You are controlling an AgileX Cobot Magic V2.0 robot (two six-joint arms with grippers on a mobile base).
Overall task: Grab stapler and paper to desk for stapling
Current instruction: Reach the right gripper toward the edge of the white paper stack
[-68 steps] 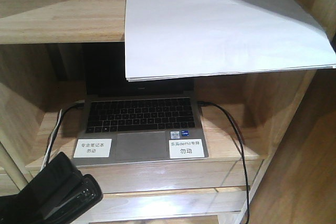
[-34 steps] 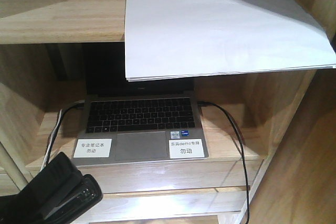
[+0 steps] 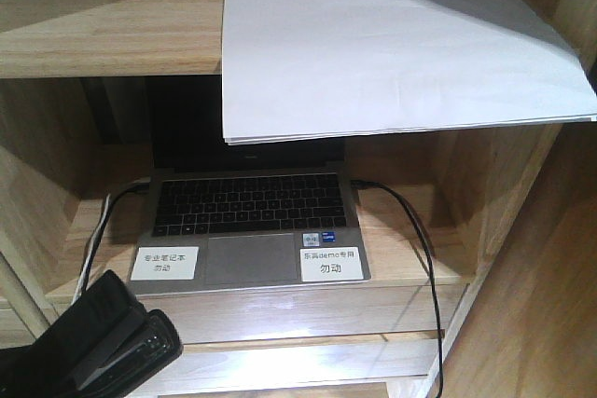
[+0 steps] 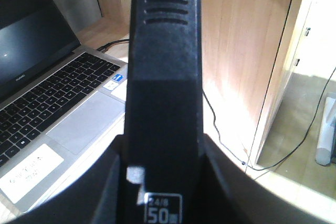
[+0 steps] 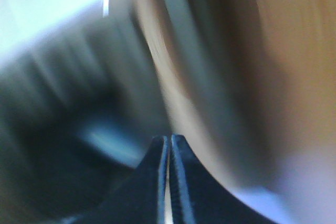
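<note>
My left gripper (image 4: 163, 145) is shut on the black stapler (image 4: 164, 77), which stands up between its fingers and fills the middle of the left wrist view. In the front view the stapler (image 3: 103, 333) shows at the bottom left corner. The white paper (image 3: 392, 53) hangs flat across the upper right, its front edge jutting over the laptop's screen. The right wrist view is blurred. There my right gripper (image 5: 169, 139) is shut, with nothing between its fingers. The desk is out of view.
An open grey laptop (image 3: 247, 202) sits in a light-wood shelf unit (image 3: 103, 34), with a black cable (image 3: 420, 240) trailing off its right side down to the floor. Wooden side walls stand to the left and right of the laptop.
</note>
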